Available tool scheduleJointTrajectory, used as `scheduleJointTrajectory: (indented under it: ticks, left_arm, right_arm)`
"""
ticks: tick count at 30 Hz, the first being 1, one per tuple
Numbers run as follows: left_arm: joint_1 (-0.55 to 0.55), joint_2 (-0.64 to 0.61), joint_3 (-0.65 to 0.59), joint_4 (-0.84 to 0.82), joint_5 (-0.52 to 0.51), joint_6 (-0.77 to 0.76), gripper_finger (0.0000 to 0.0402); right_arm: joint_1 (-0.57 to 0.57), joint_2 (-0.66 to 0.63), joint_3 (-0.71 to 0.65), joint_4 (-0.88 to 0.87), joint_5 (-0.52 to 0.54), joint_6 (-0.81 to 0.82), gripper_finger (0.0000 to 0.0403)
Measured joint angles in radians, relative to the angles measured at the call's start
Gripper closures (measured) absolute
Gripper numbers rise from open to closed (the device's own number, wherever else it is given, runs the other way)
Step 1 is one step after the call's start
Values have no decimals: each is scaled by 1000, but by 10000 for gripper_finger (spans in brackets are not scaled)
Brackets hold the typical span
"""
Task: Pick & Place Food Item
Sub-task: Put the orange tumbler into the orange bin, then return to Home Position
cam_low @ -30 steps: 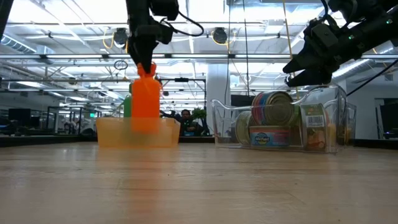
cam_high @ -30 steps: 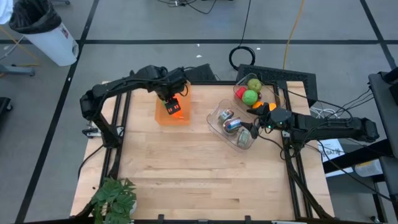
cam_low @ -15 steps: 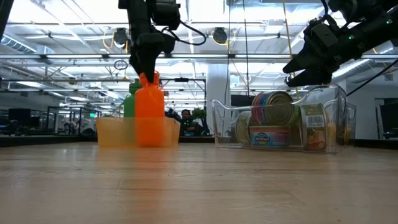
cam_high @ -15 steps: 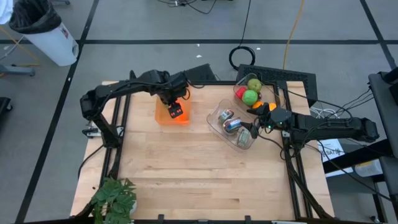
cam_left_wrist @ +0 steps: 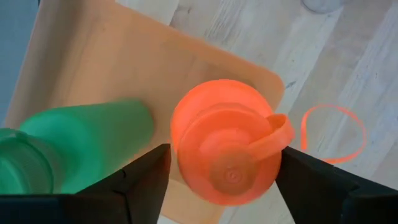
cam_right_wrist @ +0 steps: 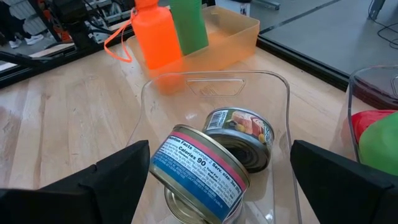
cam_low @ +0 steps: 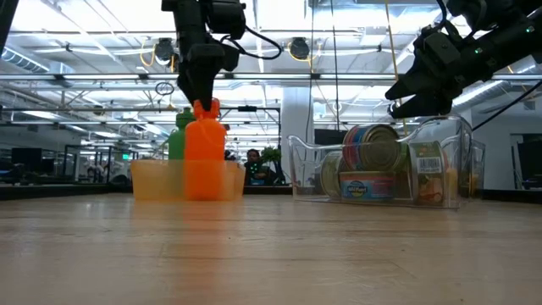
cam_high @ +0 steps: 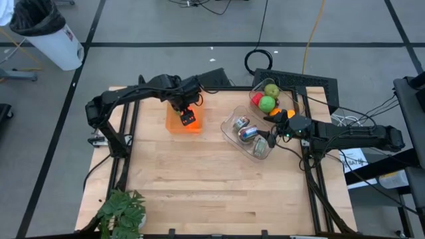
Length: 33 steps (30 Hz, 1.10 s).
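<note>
Overhead and table-level views of a two-arm station at a wooden table (cam_high: 199, 179). The left gripper (cam_low: 203, 95) hangs directly over the orange bottle (cam_low: 204, 161), which stands upright in the shallow orange tray (cam_high: 174, 125) at the far left-centre of the table. In the left wrist view its two dark fingers (cam_left_wrist: 140, 180) stand spread on either side of the bottle's cap and loop — flanking it closely, not pinching it. A green bottle (cam_left_wrist: 74, 143) stands in the same tray, just beside the orange one and farther from the low camera.

The right gripper (cam_high: 273, 136) hovers over the clear plastic bin (cam_low: 440, 140) at the right-centre of the table, its fingers (cam_right_wrist: 118, 186) spread wide and holding nothing. The bin contains several tin cans (cam_right_wrist: 211, 162) — one lying tilted on another.

Farther right and far, a second clear container (cam_high: 292, 99) holds a green apple (cam_high: 267, 103), a second greenish fruit (cam_high: 271, 90) and something red. A potted plant (cam_high: 123, 211) sits at the near left corner.
</note>
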Motion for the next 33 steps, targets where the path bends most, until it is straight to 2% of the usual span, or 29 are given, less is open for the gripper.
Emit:
scheduleJointTrajectory:
  ticks: [7, 11, 14, 17, 23, 28, 33]
  left_arm:
    - [0, 0, 49, -63, -1, 25, 89]
    - [1, 0, 98, -115, -16, 92, 81]
    - [1, 0, 151, -132, -47, 85, 82]
    - [1, 1, 236, -178, -53, 53, 89]
    - [-24, -12, 466, -384, -54, -9, 100]
    - [-55, -165, 514, -379, -46, 14, 101]
    - [-120, -393, 452, -356, -39, -65, 91]
  right_arm:
    - [0, 0, 0, 0, 0, -3, 35]
    - [0, 0, 0, 0, 0, -4, 35]
    - [0, 0, 0, 0, 0, -4, 35]
    - [0, 0, 0, 0, 0, -4, 35]
    - [0, 0, 0, 0, 0, -8, 35]
    - [0, -10, 0, 8, -13, -4, 35]
    - [0, -69, 0, 17, -148, -12, 35]
